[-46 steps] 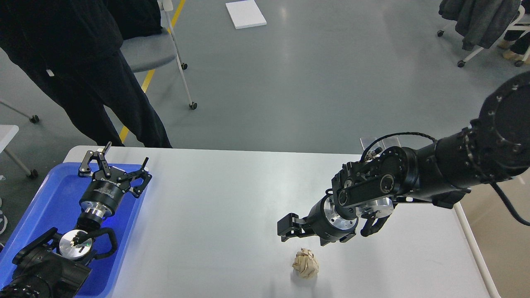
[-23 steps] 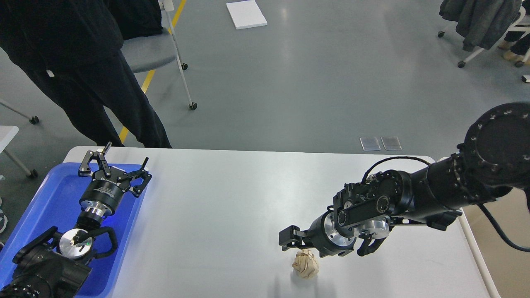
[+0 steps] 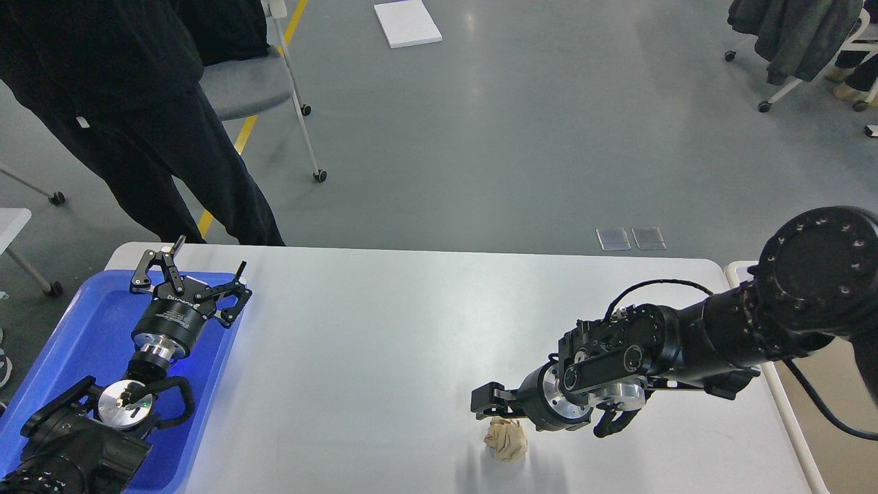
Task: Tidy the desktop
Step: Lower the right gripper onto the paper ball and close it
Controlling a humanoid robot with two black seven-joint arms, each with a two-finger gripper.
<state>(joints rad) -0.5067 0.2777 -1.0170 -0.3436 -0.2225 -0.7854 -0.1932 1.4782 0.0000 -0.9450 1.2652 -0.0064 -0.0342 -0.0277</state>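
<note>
The desktop (image 3: 384,343) is a wide light grey-white tabletop. A crumpled beige paper ball (image 3: 506,440) lies on it near the front, right of the middle. My right gripper (image 3: 490,406) reaches in from the right, points left and sits just above the ball's top. Its jaws look slightly apart and hold nothing. My left gripper (image 3: 188,278) is open and empty. It hovers over the far end of the blue tray (image 3: 75,329) at the table's left side.
A person in black (image 3: 158,137) stands at the table's far left corner beside a wheeled grey chair (image 3: 247,86). A beige bin with a cream rim (image 3: 735,269) stands against the table's right edge. My right arm (image 3: 741,329) lies over the table's right side.
My right arm has come down and nearer, bringing its gripper from well above the paper ball to just over its top. The left arm and the ball have not moved.
</note>
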